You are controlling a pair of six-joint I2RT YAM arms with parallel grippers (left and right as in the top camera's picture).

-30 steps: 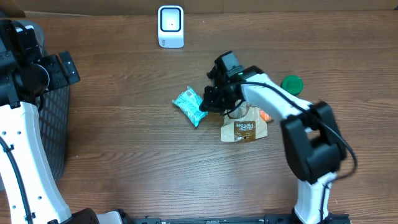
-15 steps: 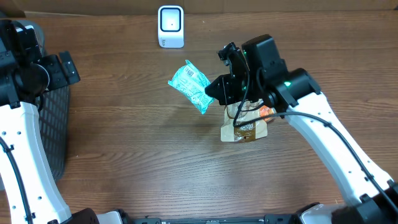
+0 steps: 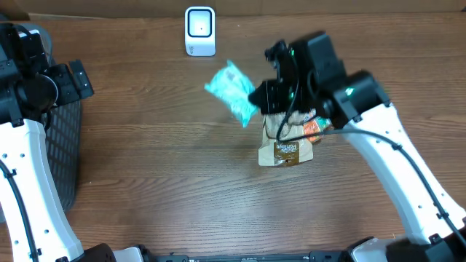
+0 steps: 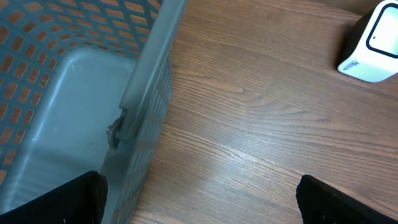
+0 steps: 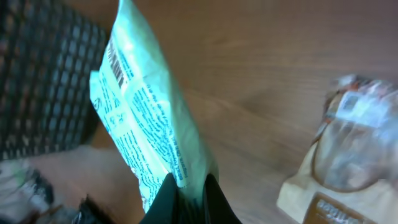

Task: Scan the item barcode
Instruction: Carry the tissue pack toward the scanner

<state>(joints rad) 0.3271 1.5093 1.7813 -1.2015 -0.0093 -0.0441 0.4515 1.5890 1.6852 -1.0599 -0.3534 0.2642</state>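
Note:
A teal snack packet hangs in the air above the table, pinched at its right edge by my right gripper, which is shut on it. In the right wrist view the packet rises from between the two dark fingers, and its barcode shows near the upper left edge. The white barcode scanner stands at the table's far edge, to the upper left of the packet, and shows as a white box in the left wrist view. My left gripper is open above the basket's rim, holding nothing.
A brown-and-clear bag lies right under the right arm, with an orange item beside it. A grey mesh basket stands at the table's left edge; its wall fills the left wrist view's left side.
The right gripper has lifted the teal packet off the table and carried it up and slightly toward the scanner. The left arm has not moved.

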